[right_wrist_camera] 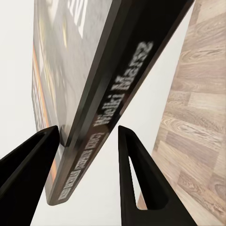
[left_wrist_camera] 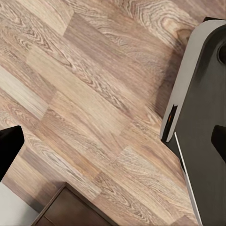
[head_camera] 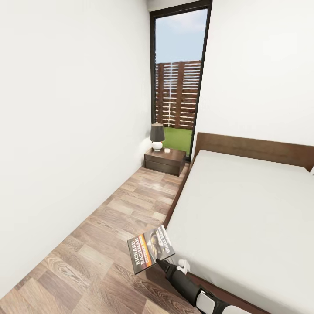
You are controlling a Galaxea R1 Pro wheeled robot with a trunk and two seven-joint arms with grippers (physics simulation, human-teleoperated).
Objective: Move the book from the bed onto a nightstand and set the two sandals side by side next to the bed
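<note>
Closest to the head camera, at 5 o'clock, the right gripper (head_camera: 160, 261) holds the book (head_camera: 151, 249) by its lower edge. The cover faces up and tilts over the wood-plank floor (head_camera: 100, 244), just beside the bed (head_camera: 244, 209). On the cover "RICHARD" is readable; the smaller words are too small to read. In the right wrist view the two black fingers (right_wrist_camera: 136, 174) stand on both sides of the book (right_wrist_camera: 94, 117), narrow around its dark spine. The spine lettering is blurred.

Part of the right arm is cut off by the picture's edge. The mattress is also cut off at 3 o'clock.

At 12 o'clock, well apart from the book, the nightstand (head_camera: 165, 161) stands beside the headboard, under the tall window (head_camera: 179, 74). It carries a lamp (head_camera: 157, 136) and a small white object I cannot identify.

In the left wrist view, two dark finger tips show far apart at the edges, so the left gripper is open and empty.
</note>
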